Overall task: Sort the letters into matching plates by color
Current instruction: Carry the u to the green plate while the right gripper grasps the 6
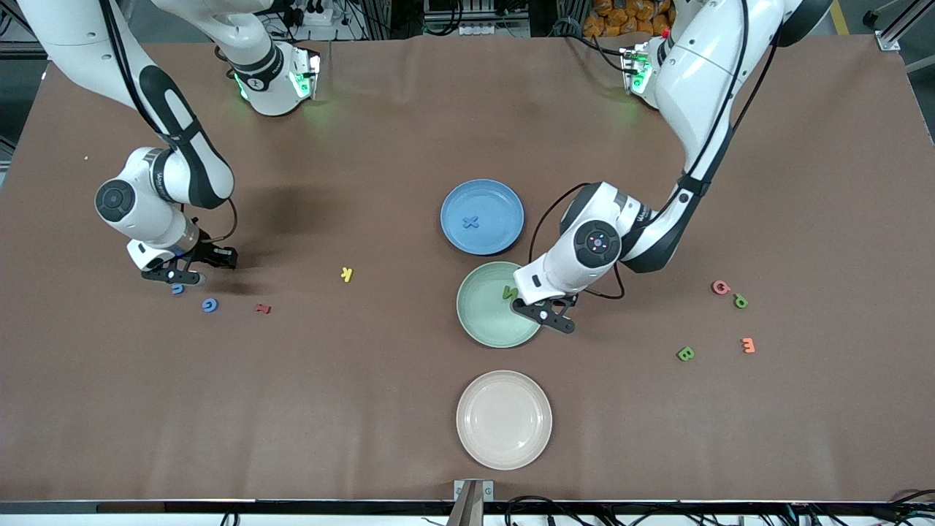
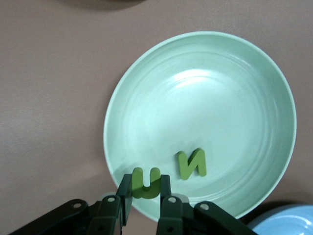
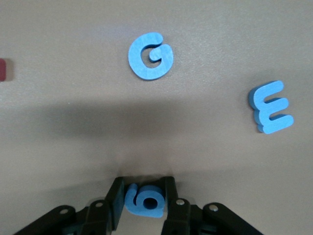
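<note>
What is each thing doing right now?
left gripper: shut on the green U, over the green plate's edge.
green plate: holds a green N, lying flat.
right gripper: closing on a blue curly letter, down at the table.
blue G: loose on the table.
blue E: loose on the table.
blue plate: holds a blue X.

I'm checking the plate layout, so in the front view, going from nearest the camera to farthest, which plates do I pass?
pale pinkish beige plate → pale green plate → blue plate
</note>
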Robot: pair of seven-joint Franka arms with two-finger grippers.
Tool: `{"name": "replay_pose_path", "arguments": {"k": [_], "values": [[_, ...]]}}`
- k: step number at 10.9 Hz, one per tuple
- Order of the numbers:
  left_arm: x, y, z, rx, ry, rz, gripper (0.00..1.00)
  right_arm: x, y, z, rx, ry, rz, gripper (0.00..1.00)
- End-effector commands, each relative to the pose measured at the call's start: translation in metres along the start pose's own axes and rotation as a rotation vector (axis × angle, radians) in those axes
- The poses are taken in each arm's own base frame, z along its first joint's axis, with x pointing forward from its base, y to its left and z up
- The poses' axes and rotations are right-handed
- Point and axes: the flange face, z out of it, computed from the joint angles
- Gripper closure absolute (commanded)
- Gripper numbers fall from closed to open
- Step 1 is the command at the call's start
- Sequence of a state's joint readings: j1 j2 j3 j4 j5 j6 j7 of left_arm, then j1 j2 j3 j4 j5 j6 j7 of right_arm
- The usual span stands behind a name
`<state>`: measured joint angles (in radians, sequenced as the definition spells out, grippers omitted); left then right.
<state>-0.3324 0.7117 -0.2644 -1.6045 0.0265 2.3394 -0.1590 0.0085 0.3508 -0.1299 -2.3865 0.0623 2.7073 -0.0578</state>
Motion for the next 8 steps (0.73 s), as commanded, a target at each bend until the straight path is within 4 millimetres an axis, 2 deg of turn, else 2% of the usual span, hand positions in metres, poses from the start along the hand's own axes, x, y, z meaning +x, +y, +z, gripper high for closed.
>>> {"name": "replay_pose_path", "arguments": {"k": [1,2,3,4,5,6,7,8], "values": [[0.009,0.019,0.022,0.051,0.02,-0.008,1.0,-0.008,-0.006,0.009,0.009,-0.009,0.0,0.65],[0.007,0.024,0.03,0.076,0.019,-0.012,1.0,-0.008,-0.006,0.009,0.009,-0.009,-0.002,0.65],[0.006,0.022,0.033,0.093,0.02,-0.038,0.91,-0.008,-0.006,0.009,0.009,-0.009,-0.002,0.67],[0.007,0.02,0.032,0.095,0.021,-0.04,0.58,-0.008,-0.006,0.009,0.009,-0.009,-0.003,0.69],[0.007,0.018,0.031,0.095,0.022,-0.035,0.44,-0.006,-0.009,0.007,0.01,-0.009,-0.009,0.71],[0.008,0.015,0.03,0.098,0.025,-0.037,0.22,-0.003,-0.012,0.001,0.012,-0.004,-0.017,0.72],[0.01,0.012,0.025,0.097,0.031,-0.041,0.14,0.001,-0.022,-0.007,0.019,-0.009,-0.033,0.73],[0.013,0.004,0.018,0.098,0.04,-0.046,0.12,0.005,-0.028,-0.017,0.026,-0.027,-0.038,0.73]]}}
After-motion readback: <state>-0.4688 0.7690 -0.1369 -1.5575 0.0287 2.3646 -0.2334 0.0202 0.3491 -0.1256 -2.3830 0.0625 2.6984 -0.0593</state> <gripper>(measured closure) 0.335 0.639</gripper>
